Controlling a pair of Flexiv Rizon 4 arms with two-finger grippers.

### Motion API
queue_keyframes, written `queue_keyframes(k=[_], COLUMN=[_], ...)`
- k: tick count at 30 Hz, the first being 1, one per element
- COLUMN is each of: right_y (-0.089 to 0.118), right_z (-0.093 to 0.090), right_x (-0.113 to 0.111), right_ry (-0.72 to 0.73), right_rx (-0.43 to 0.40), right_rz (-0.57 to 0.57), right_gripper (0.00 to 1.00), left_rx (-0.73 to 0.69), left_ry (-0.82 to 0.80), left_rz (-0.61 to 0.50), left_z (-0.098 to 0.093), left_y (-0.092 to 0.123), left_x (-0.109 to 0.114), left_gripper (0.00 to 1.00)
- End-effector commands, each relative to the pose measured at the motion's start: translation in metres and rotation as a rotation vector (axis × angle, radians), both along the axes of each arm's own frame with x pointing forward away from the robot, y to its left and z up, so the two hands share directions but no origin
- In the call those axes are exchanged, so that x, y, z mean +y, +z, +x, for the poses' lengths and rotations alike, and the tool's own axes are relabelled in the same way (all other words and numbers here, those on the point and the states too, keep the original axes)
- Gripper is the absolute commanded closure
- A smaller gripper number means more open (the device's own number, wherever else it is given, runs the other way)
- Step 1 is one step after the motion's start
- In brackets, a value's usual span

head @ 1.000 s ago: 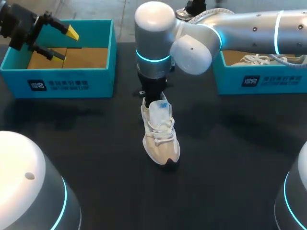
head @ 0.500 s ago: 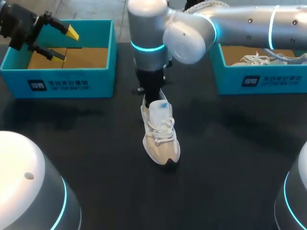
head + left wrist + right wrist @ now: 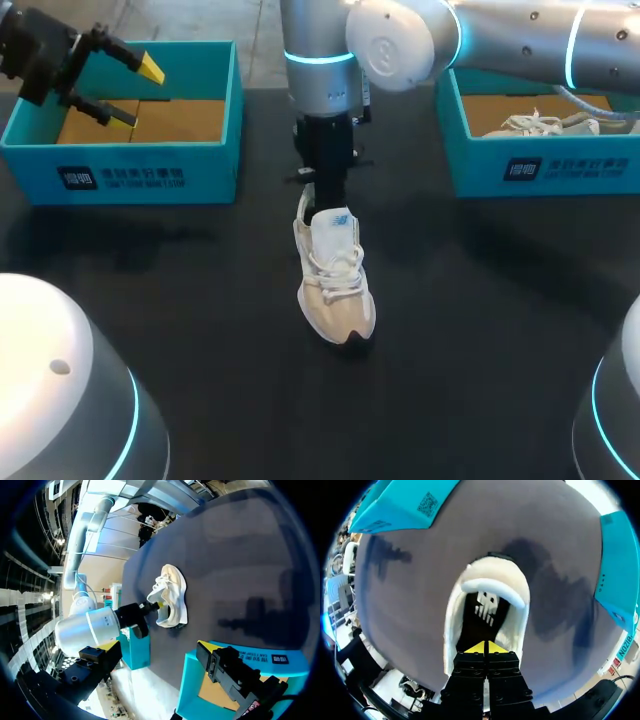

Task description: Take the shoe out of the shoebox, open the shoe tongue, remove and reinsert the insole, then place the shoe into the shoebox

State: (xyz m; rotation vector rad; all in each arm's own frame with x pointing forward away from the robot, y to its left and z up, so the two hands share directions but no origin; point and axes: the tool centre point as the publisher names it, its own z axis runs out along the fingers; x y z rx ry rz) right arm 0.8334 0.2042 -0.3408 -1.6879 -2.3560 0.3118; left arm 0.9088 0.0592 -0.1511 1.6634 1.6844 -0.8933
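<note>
Shoe point(image 3: 335, 275) out, upright on table point(image 3: 480, 320). Right gripper point(image 3: 485, 648) tips pressed together over heel opening; left gripper point(image 3: 136, 93) wide. Insole point(image 3: 485, 622) not yet pulled.

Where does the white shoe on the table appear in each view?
Head view: the white shoe, centre, right gripper at its heel.
Left wrist view: shoe far ahead on the table.
Right wrist view: shoe straight ahead, opening facing the gripper.
Shared landmark: the right gripper at the heel.

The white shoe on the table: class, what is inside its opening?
A dark insole with pale print shows inside the shoe, with the right gripper at its heel end. The tongue covers the toe end.
</note>
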Motion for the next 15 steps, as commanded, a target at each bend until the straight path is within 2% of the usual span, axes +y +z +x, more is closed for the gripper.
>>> queue_keyframes(k=[1,9,15], right_y=[0.003,0.002,-0.003], right_z=[0.001,-0.013,-0.02], right_x=[0.007,0.015,0.011], right_ry=[-0.022,-0.063,-0.084], right_rx=[0.054,0.074,0.083], right_rz=[-0.027,-0.033,-0.046], right_gripper=[1.0,1.0,1.0], left_rx=[-0.001,-0.001,-0.001], left_ry=[0.001,0.001,0.001], left_rz=[0.003,0.003,0.003], left_z=[-0.001,-0.001,-0.001], left_y=[0.0,0.0,0.0], left_x=[0.0,0.0,0.0], left_gripper=[0.0,0.0,0.0])
